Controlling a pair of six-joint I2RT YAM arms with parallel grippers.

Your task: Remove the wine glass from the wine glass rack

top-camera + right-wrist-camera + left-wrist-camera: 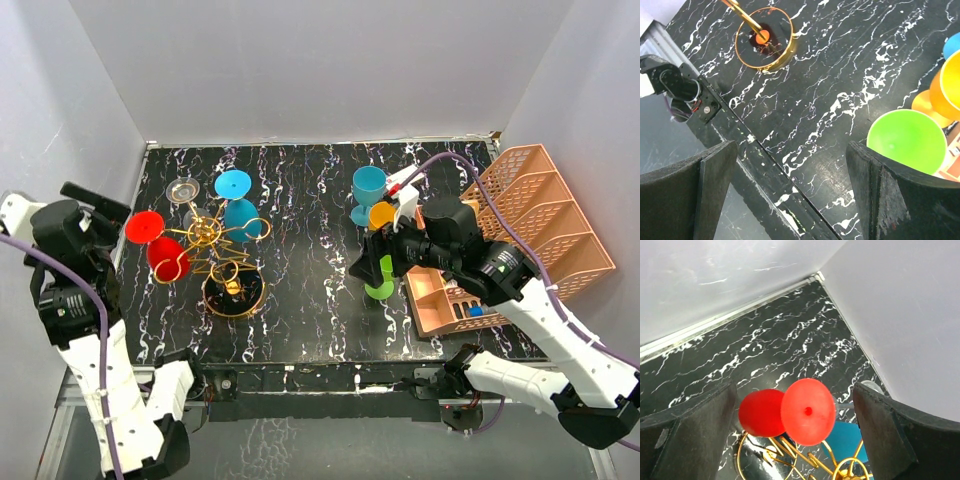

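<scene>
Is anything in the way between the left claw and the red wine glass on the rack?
Nothing visible does. The open left claw faces the red wine glass directly, foot first; the blue glass and gold rack sit beyond it.

No text, label, brand, number or sign can be read in any of the views.
</scene>
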